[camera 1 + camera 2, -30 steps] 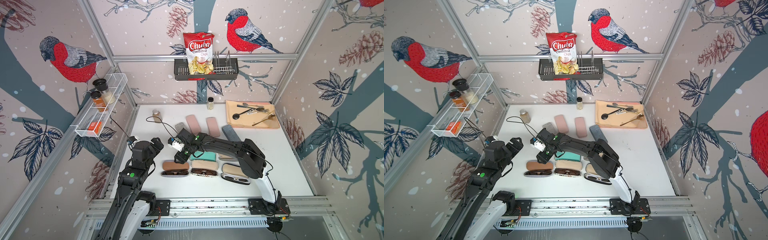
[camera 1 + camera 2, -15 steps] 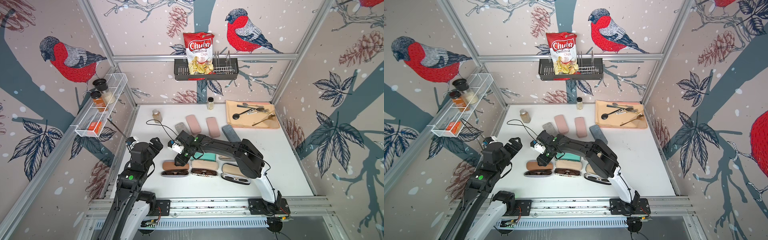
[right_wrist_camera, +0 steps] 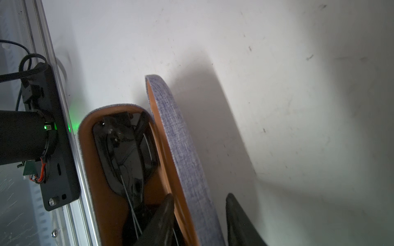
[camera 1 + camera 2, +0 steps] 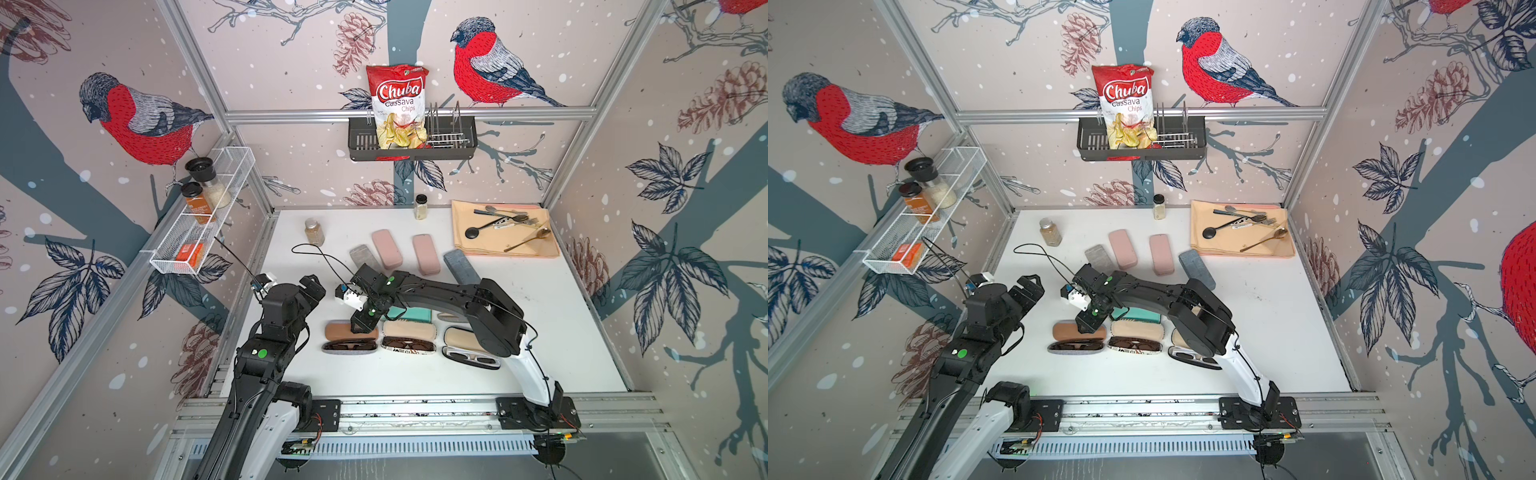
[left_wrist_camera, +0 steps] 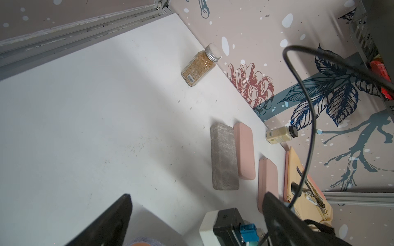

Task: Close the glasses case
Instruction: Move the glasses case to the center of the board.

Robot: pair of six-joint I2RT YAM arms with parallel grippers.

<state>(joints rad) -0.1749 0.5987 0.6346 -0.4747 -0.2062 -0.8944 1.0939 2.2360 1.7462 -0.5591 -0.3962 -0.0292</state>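
Open grey glasses case directly beneath right gripper; raised lid between its fingers, one inside, one outside; clamped or not, cannot tell. Swing lid over sunglasses along hinge arc, clear inner finger before pressing shut. Idle left gripper spread wide, empty

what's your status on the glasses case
Left gripper open, idle. Right gripper straddling raised lid of grey case, not clamped. Sunglasses sit inside, inner finger blocking.
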